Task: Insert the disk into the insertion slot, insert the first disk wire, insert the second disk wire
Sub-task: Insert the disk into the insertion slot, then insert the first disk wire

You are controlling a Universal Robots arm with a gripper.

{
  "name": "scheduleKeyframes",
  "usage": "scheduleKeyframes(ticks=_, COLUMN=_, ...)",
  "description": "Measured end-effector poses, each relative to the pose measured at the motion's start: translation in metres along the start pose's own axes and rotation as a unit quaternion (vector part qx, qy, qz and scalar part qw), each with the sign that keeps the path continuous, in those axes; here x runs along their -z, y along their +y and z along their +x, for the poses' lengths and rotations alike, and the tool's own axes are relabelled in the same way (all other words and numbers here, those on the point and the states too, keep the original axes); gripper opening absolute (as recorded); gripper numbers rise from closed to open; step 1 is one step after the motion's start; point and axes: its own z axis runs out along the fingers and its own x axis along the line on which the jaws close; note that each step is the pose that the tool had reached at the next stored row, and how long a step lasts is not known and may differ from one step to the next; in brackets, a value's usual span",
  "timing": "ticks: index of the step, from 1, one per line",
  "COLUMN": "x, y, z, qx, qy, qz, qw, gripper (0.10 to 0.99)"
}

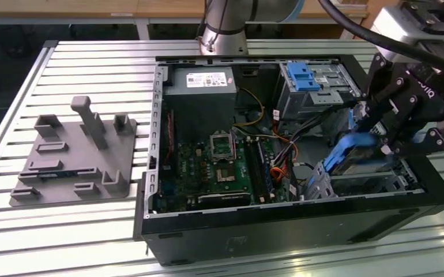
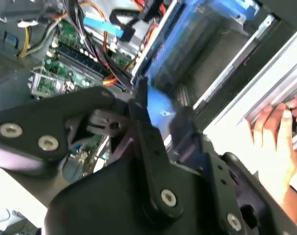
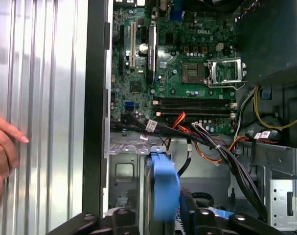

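Tool [image 1: 369, 140] part open around disk [image 1: 345, 157], tilted, just above insertion slot [image 1: 364, 186], exterior view's right inside PC case [image 1: 283, 213]. Person's hand [image 3: 4, 152] on counter [image 3: 50, 98].

disk [image 1: 350, 151]: blue-framed, steeply tilted, just above slot | insertion slot [image 1: 364, 184]: silver perforated cage inside case [image 1: 283, 222]
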Motion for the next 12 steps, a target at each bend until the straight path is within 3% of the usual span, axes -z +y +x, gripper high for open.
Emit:
scheduleKeyframes(ticks=3, x=-0.0002, y=0.0000, z=0.0000, qx=0.000, qy=-0.0002, qz=0.0000, qw=1.0000, gripper=0.557)
scheduleKeyframes(ticks=12, x=-0.0004, y=0.0000, z=0.0000, qx=0.000, qy=-0.0002, qz=0.0000, qw=1.0000, gripper=0.557)
